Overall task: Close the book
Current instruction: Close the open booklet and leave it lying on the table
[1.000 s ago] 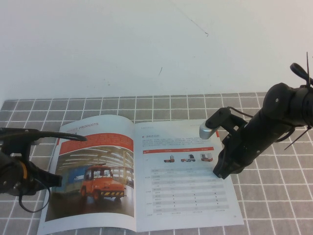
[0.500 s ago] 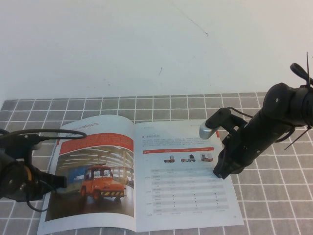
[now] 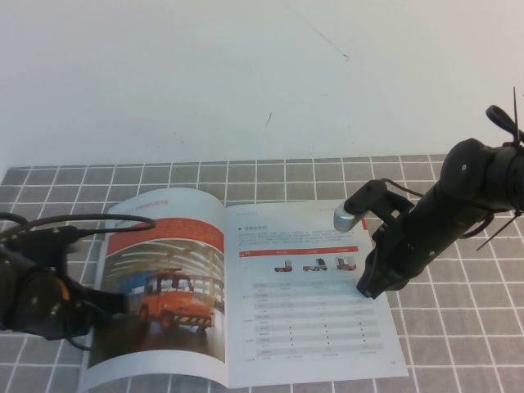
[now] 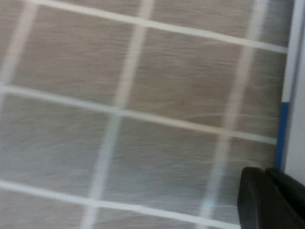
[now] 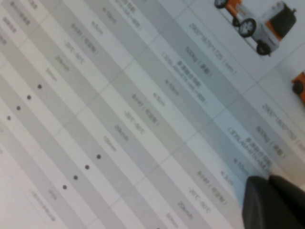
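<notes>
The book lies open on the tiled mat, with a left page (image 3: 168,270) showing an orange truck and a right page (image 3: 307,315) holding a table. My left gripper (image 3: 121,304) is shut, its tip at the left page's outer edge, which is raised and curled off the mat. In the left wrist view the closed fingers (image 4: 267,200) sit beside the book's white and blue edge (image 4: 294,95). My right gripper (image 3: 366,288) is shut, its tip resting on the right page near its outer edge. The right wrist view shows that tip (image 5: 269,200) against the printed table (image 5: 119,95).
A grey tiled mat (image 3: 458,327) covers the table around the book, with a white wall (image 3: 246,74) behind. A loose black cable (image 3: 74,221) arcs from the left arm over the left page's upper corner.
My left gripper has moved right, against the left page's outer edge. That edge has risen and shifted toward the spine. The right arm has not moved.
</notes>
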### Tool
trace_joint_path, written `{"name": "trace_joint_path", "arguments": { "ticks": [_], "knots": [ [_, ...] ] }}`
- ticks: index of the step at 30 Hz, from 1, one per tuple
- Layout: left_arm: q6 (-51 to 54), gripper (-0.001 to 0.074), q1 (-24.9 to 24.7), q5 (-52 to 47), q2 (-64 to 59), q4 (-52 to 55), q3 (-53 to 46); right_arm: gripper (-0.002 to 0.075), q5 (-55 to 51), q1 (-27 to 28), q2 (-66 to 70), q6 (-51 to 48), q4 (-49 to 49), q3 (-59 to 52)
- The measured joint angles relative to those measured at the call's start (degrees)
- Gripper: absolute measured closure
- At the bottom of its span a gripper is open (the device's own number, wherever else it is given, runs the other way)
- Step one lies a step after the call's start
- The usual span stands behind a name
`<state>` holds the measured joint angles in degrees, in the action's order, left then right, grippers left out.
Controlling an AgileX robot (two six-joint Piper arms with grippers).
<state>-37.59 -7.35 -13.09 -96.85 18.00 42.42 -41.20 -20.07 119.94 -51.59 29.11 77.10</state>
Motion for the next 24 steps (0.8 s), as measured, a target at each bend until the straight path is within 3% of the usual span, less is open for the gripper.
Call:
{"name": "trace_joint_path", "arguments": {
  "ticks": [16,24],
  "knots": [
    [1.9,0.0739,-20.3,10.0,4.3,-8.9,0.0,0.0729,0.0,0.1,0.4,0.0,4.6,0.0],
    [1.9,0.0739,-24.3,15.1,12.6,-8.3,-0.2,0.0729,1.7,0.0,-0.2,0.3,6.0,0.0]
  ]
}}
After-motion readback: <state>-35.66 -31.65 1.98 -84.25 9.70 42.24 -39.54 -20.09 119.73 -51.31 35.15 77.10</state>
